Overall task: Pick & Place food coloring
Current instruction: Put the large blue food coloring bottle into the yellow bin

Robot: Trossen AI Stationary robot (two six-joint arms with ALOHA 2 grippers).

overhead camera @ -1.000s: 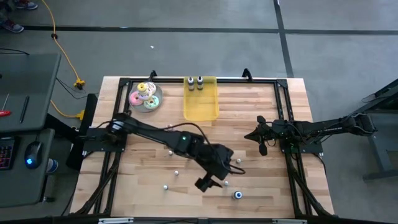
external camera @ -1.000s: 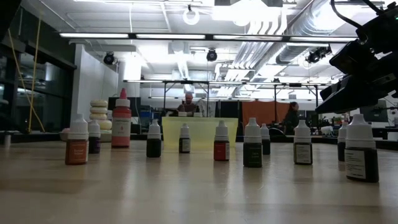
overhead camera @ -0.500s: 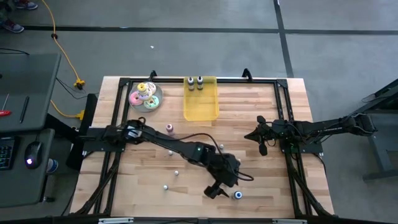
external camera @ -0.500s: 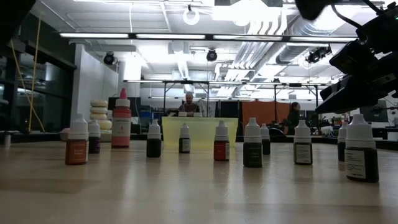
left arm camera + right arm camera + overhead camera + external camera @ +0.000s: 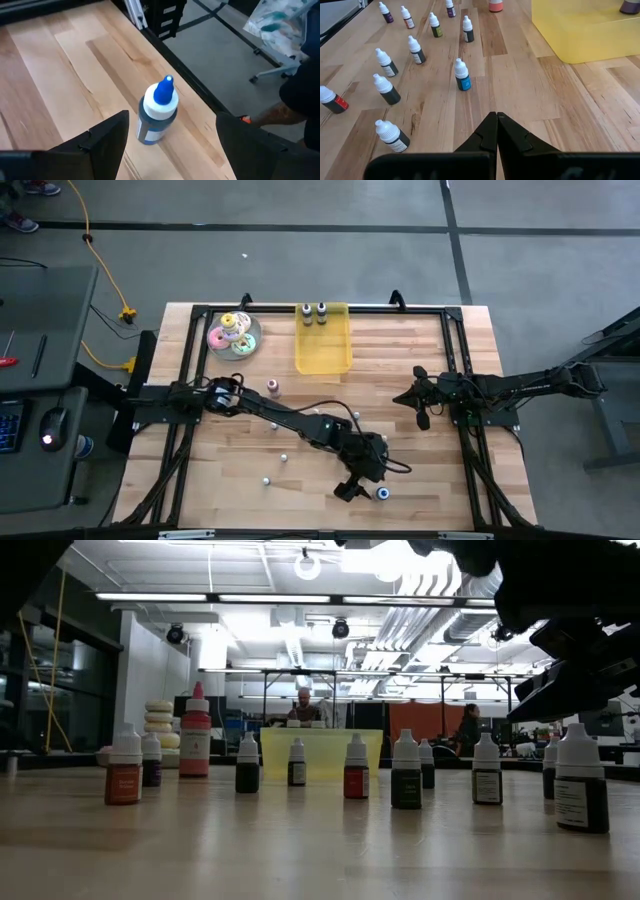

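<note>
My left gripper [image 5: 358,489] sits with fingers spread at the near edge, the blue-capped dropper bottle [image 5: 157,109] standing between them, bare wood on both sides of it. Clear plank lane ahead of my closed right gripper [image 5: 496,131] up to the blue-labelled small bottle [image 5: 462,75]. Scattered small white-capped bottles [image 5: 386,89] clutter one flank; the yellow rectangular tray [image 5: 585,31] walls the other. The plate of pastel donuts [image 5: 233,334] blocks the far left corner.
</note>
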